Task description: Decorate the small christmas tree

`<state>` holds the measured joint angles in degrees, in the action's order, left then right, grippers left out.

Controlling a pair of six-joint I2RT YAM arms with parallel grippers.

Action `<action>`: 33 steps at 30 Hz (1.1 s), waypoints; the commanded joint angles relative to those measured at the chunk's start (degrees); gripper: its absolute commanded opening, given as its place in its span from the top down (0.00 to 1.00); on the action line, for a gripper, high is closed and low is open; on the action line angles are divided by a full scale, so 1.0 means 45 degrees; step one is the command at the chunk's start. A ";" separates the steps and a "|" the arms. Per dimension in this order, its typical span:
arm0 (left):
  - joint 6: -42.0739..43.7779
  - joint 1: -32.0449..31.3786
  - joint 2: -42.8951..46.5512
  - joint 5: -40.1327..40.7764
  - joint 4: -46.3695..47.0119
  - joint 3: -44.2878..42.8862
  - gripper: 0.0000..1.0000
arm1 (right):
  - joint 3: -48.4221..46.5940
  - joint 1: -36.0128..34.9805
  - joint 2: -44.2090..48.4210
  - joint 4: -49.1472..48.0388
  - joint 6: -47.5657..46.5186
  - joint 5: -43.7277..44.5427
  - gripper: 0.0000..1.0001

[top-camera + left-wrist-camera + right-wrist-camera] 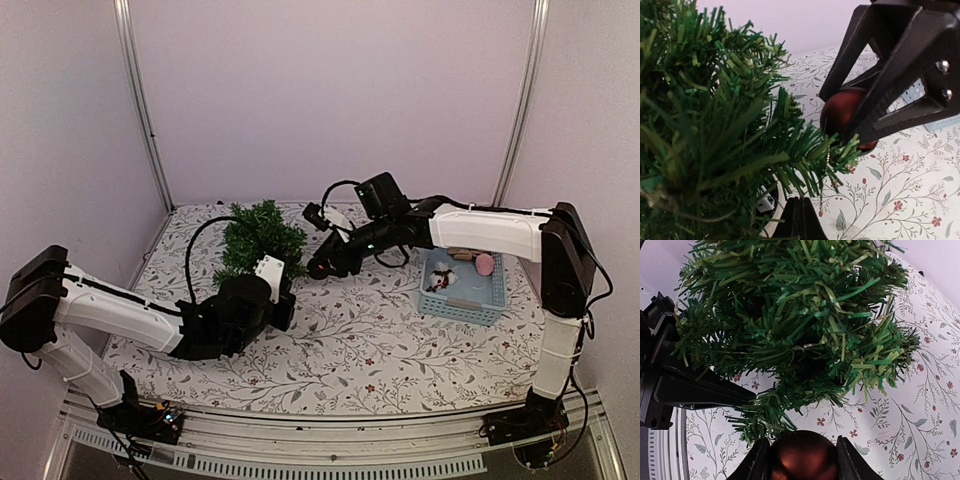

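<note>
Step in hand, as I judge it: hanging an ornament. The right gripper is part open, jaws clamped either side of a dark red ball held against the outer branch tips of the small christmas tree, which stands far back and left of centre on the table. The left gripper is fully closed, raised by the tree's branches; cannot tell whether it pins anything. Next move likely calls for easing the ball's fine chain over a branch tip before release, without tipping the tree

Left pincer closed tight, raised to branch height; outstretched right pincer grips a red bauble.
</note>
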<state>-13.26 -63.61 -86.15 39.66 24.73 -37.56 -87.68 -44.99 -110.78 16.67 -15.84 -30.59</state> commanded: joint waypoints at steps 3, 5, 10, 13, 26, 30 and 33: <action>0.0154 0.0172 0.0179 -0.0071 -0.0028 -0.0286 1.00 | -0.0065 -0.0057 -0.0023 -0.0272 0.0151 -0.0125 0.76; 0.0223 0.0169 0.0208 -0.0158 0.0010 -0.0284 1.00 | 0.0068 -0.0041 0.0146 -0.0424 0.0192 -0.0105 0.75; 0.0265 0.0172 0.0274 -0.0180 -0.0026 -0.0327 1.00 | 0.0233 -0.0043 0.0321 -0.0481 0.0247 0.0152 0.73; 0.0306 0.0172 0.0330 -0.0219 -0.0027 -0.0325 1.00 | 0.0284 -0.0042 0.0302 -0.0481 0.0329 0.0305 0.60; 0.0470 0.0156 0.0210 -0.0468 -0.0047 -0.0572 1.00 | 0.0911 -0.0020 0.1200 -0.0774 0.0490 0.0580 0.43; 0.0473 0.0150 0.0150 -0.0522 -0.0047 -0.0661 1.00 | 0.1163 0.0101 0.1493 -0.0870 0.0545 0.0662 0.40; 0.0481 0.0152 0.0159 -0.0456 -0.0118 -0.0697 0.98 | 0.1325 0.0243 0.1661 -0.0910 0.0604 0.0694 0.40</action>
<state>-11.77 -63.61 -85.84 37.78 24.53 -39.42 -83.18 -44.71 -106.10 13.89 -13.89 -28.36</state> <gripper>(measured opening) 0.004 0.599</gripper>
